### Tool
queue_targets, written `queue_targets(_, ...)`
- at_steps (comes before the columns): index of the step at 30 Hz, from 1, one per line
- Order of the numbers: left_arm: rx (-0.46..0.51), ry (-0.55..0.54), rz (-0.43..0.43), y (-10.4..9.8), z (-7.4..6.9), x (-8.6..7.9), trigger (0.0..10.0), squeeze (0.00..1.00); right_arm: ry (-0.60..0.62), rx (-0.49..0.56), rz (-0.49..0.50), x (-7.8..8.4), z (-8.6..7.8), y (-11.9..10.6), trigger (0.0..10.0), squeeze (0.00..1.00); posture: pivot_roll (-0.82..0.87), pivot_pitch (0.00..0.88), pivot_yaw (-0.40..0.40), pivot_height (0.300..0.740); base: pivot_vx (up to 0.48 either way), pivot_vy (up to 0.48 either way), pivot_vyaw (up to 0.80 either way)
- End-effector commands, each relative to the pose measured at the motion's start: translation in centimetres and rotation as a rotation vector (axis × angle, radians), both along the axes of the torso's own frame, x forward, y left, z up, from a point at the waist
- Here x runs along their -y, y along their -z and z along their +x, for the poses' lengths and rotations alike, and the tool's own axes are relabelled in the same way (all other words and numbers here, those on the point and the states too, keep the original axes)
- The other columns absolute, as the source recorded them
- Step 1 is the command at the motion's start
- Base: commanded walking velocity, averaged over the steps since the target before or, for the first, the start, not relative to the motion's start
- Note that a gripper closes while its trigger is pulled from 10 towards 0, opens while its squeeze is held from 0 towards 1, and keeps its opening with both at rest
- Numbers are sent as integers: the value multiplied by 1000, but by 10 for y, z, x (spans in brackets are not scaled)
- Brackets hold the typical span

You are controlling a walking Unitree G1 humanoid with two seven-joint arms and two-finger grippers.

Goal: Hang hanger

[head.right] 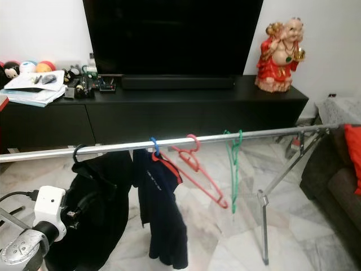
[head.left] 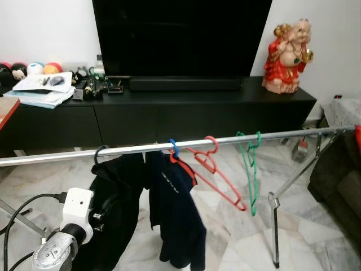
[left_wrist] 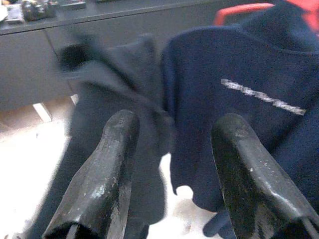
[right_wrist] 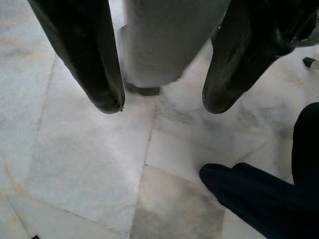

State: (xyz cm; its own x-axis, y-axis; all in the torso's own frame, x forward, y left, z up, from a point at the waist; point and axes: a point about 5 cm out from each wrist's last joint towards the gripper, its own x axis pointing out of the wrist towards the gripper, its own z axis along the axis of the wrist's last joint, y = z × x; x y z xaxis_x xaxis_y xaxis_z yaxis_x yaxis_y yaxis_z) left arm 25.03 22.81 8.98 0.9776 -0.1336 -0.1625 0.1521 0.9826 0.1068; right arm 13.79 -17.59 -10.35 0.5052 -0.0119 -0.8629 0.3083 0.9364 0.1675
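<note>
With hooks over the rail [head.left: 130, 149] so garments drape free, left gripper [left_wrist: 169, 164] spread at seven o'clock, empty; right gripper [right_wrist: 162, 99] spread, floorward.

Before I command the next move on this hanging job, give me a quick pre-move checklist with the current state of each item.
1. Left gripper open and empty: ok, fingers apart, nothing between them, facing the garments.
2. Right gripper open and empty: ok, pointing down at the marble floor.
3. Black garment hooked on the rail: ok, its black hook is over the rail.
4. Navy shirt hung: ok, on the blue hook.
5. Red hanger and green hanger on the rail: ok, both bare; the red one is tilted.
6. Free rail space for another hanger: ok, right of the green hanger.
</note>
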Motion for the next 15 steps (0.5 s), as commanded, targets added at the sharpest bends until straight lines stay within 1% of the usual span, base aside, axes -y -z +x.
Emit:
queue_targets(1, -1, 68, 14, -5, 5, 13, 10000, 0, 10, -14, -23, 9, -4, 1, 10000, 0, 142, 0, -16, 740, 0, -424, 0)
queue_targets(2, -6, 93, 17, -5, 7, 16, 10000, 0, 10, -14, -23, 9, -4, 1, 10000, 0, 143, 0, -18, 740, 0, -244, 0)
queue_targets(5, -13, 124, 13, -7, 10, 21, 10000, 0, 10, -12, -22, 8, -3, 0, 10000, 0, 145, 0, -20, 740, 0, 0, 0)
queue_targets(6, -22, 160, 21, -7, 14, 25, 10000, 0, 12, -9, -21, 8, -2, 0, 10000, 0, 149, 0, -20, 740, 0, 0, 0)
queue_targets(8, -39, 184, 32, -6, 20, 29, 10000, 0, 14, -5, -20, 8, 0, -1, 10000, 0, 152, 0, -21, 740, 0, 0, 0)
queue_targets(11, -46, 180, 27, -6, 31, 32, 10000, 0, 16, 2, -18, 7, 3, -2, 10000, 0, 151, 0, -22, 740, 0, 0, 0)
queue_targets(12, -51, 170, 27, -5, 38, 32, 10000, 0, 17, 6, -15, 6, 5, -2, 10000, 0, 149, 0, -19, 740, 0, 0, 0)
queue_targets(13, -51, 167, 27, -6, 41, 33, 10000, 0, 18, 8, -15, 5, 6, -2, 10000, 0, 148, 0, -19, 740, 0, 0, 0)
queue_targets(15, -53, 136, -4, -6, 48, 33, 10000, 0, 21, 13, -13, 5, 8, -3, 10000, 0, 141, 0, -16, 740, 0, 0, 0)
